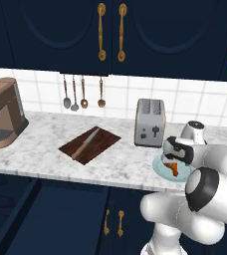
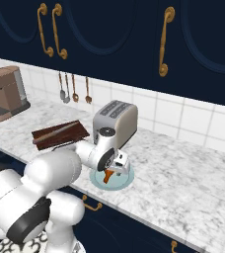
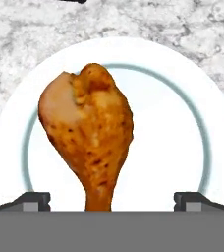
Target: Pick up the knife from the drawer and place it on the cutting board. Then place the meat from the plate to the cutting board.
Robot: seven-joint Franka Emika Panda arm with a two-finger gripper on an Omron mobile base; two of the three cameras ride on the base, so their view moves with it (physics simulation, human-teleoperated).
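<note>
My arm [image 1: 210,199] is showing glossy white rounded shells, with dark charcoal rings sitting at the joints behind my tool [image 2: 115,169], which is ending in two small dark, squared finger tips [image 3: 33,201].

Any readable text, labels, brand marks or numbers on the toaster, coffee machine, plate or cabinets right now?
None can be read.
Toaster: dark knobs and a lever on its front, no legible marking.
Coffee machine: plain brown and grey body, no lettering.
Plate under the meat: no print.
Cutting board and knife: no marks.
Cabinet doors: brass handles, no signs.
</note>
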